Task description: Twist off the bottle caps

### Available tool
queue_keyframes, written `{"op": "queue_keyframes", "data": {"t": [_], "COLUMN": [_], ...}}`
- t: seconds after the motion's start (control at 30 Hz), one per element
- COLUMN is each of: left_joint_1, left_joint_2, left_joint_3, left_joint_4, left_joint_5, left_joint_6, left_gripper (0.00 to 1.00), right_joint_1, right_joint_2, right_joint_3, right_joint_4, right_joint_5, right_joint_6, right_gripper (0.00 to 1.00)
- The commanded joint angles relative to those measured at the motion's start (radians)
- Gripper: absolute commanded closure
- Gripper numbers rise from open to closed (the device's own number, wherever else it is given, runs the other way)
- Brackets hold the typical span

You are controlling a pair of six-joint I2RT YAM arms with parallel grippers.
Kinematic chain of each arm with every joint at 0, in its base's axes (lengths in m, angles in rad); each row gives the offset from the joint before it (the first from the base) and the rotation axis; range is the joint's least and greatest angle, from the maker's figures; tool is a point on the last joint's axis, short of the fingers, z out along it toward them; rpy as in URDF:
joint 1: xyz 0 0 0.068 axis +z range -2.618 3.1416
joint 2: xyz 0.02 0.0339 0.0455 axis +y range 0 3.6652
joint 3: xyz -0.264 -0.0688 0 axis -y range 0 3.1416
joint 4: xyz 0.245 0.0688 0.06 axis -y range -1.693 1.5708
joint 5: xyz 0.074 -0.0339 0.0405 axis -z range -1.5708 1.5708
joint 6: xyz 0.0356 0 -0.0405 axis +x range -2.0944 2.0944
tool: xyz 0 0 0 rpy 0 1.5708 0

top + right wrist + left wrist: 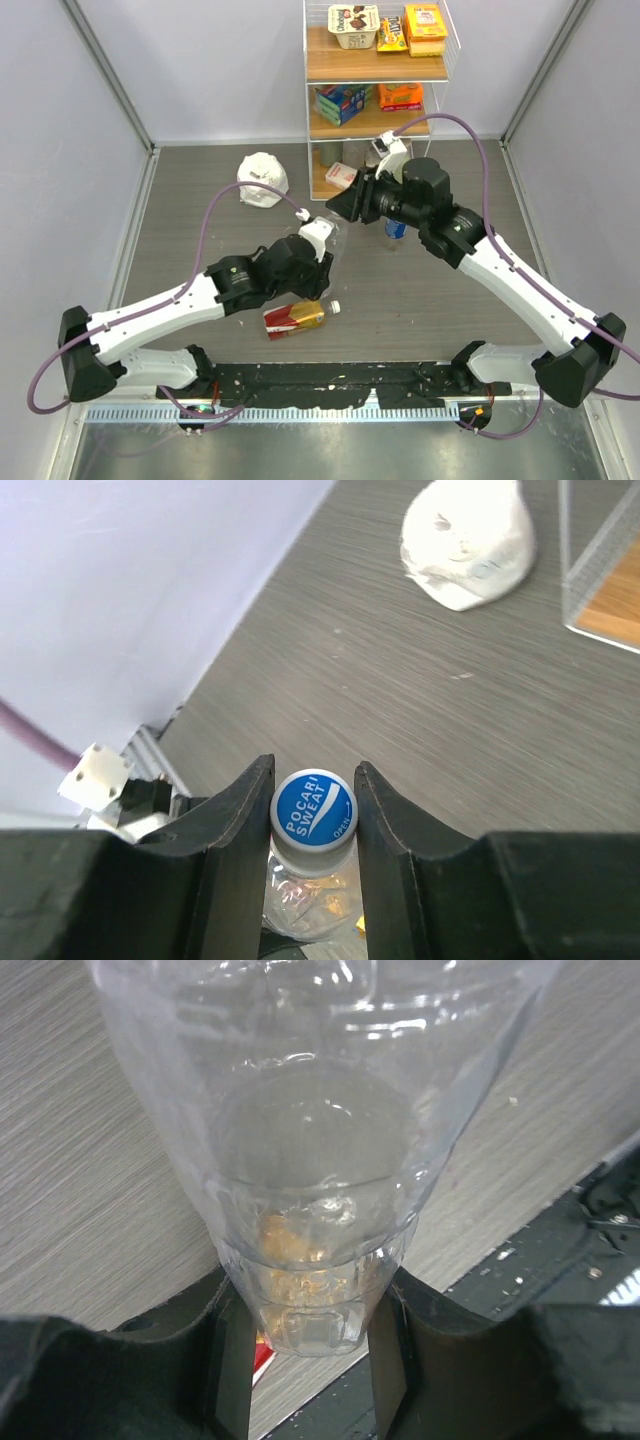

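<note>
My left gripper [318, 252] [310, 1360] is shut on the base of the clear bottle [310, 1140], holding it off the table and tilted toward the right arm. My right gripper [345, 203] [314, 810] is shut on its blue-topped cap [314, 808], with the clear neck [308, 895] showing below. The amber bottle with a red-and-gold label [295, 317] lies on its side near the table's front, white cap [334, 307] on. The blue-label bottle [396, 229] stands behind my right arm, its cap hidden.
A lumpy white bag [262, 180] [468, 540] lies at the back left of centre. A wire shelf with wooden boards [375, 70] [610, 600] holds snack boxes at the back. A black mat [330, 385] [560, 1260] runs along the near edge.
</note>
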Motion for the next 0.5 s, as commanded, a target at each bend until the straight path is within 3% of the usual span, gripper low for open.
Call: {"op": "queue_keyframes", "data": {"t": [0.0,0.23,0.47], "left_joint_1": [0.001,0.001,0.001], "left_joint_2": [-0.093,-0.228,-0.267], "left_joint_3": [-0.054,-0.136,-0.149], "left_joint_4": [0.159,0.290,0.339], "left_joint_5": [0.111,0.246,0.326], "left_joint_6": [0.032,0.055,0.052], "left_gripper": [1.00,1.00,1.00], "right_joint_1": [-0.058,-0.109,-0.130], "right_joint_2": [-0.089,-0.132,-0.138], "right_joint_3": [-0.066,-0.132,-0.155], "right_joint_4": [0.240,0.477,0.660], "right_joint_5": [-0.315,-0.636,-0.793], "right_joint_6": [0.010,0.053,0.149], "right_gripper": [0.98,0.99,0.98]}}
